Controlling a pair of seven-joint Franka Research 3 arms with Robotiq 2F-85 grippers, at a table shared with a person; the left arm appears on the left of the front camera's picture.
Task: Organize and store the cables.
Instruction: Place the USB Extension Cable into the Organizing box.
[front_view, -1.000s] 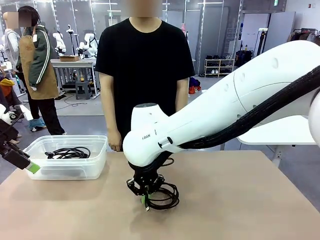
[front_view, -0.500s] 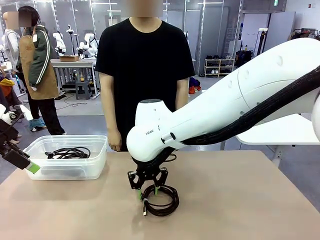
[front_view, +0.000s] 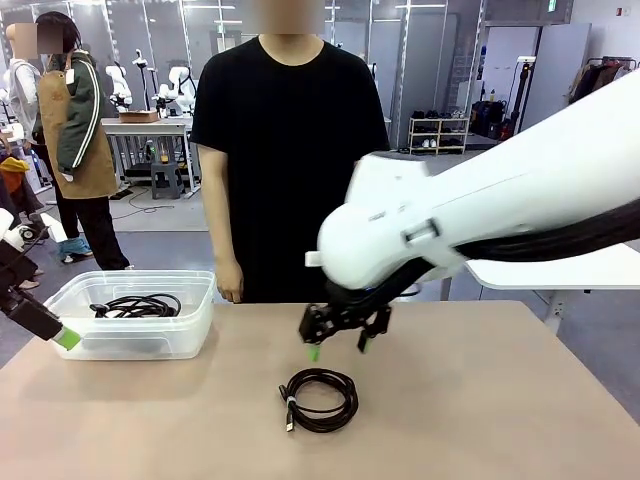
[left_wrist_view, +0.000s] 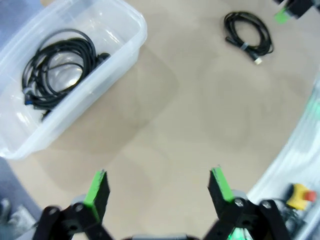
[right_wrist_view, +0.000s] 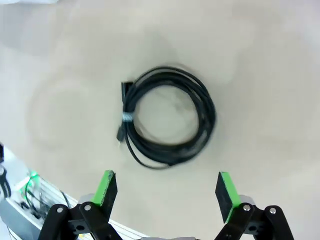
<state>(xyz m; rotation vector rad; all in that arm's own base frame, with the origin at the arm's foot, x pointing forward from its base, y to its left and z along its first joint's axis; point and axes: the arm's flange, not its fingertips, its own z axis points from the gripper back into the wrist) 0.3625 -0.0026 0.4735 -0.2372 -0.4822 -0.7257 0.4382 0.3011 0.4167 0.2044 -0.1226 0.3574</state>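
Nearest us, a coiled thin black cable (front_view: 319, 399) lies flat on the beige surface (front_view: 480, 400), its plug end pointing toward us. Above it hangs our released right end effector (front_view: 338, 347), apparently staging it. Beyond, our open left end effector (left_wrist_view: 159, 186) waits beside the clear plastic bin (front_view: 195, 290) storing more black coils (front_view: 137, 305).

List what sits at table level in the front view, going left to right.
Left gripper, open → clear bin holding a coiled cable → coiled cable on the table → right gripper, open, above and slightly right of that coil.
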